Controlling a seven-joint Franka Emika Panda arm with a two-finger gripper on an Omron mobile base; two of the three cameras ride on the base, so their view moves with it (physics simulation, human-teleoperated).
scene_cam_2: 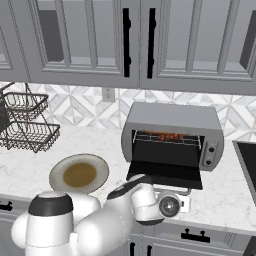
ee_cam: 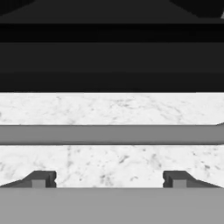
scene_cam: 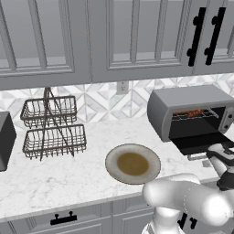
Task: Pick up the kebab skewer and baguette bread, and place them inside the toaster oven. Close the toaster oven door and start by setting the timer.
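The toaster oven (scene_cam: 183,103) (scene_cam_2: 172,120) stands on the counter at the right. Its door (scene_cam: 201,142) (scene_cam_2: 167,174) is folded down flat. On the wire rack inside lies a thin red and brown streak, the kebab skewer (scene_cam: 195,112) (scene_cam_2: 165,135). An orange stretch lies beside it; I cannot tell whether that is the baguette bread. My gripper (ee_cam: 109,180) is open, low in front of the door. The silver bar handle (ee_cam: 109,134) runs across just beyond the fingertips (ee_cam: 41,178), which do not touch it. The door's dark glass (ee_cam: 109,52) lies behind the handle.
A round plate (scene_cam: 133,163) (scene_cam_2: 79,173) with a brown centre sits bare on the marble counter, left of the oven. A two-tier wire basket (scene_cam: 52,128) (scene_cam_2: 25,125) stands at the back left. A dark appliance (scene_cam: 5,139) is at the far left edge.
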